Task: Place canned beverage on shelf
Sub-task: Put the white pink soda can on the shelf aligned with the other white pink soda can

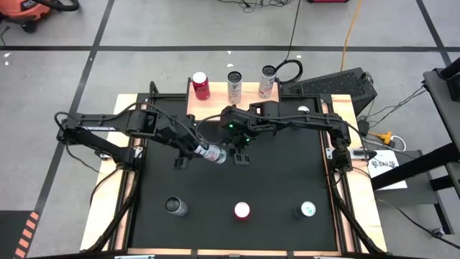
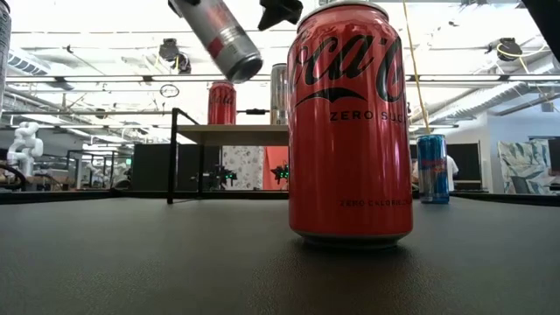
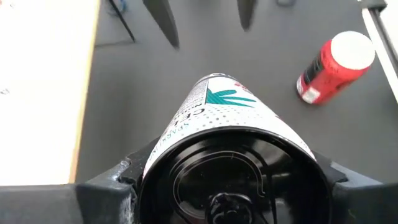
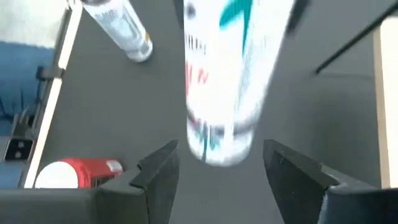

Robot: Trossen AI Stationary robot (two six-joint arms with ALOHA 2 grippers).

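Black mat [image 1: 230,187] lay under both arms | high: left gripper [image 1: 205,152] clasped white can [image 1: 213,154] tilted, well short of shelf [image 1: 215,92] | low: can hung in air | right wrist: right gripper [image 4: 217,171] gaped around can, ready for handover.

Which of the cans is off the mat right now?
The white can with teal leaf print, held tilted in the left gripper above mid-mat. Three cans stand on the shelf, three more upright along the mat's near edge.
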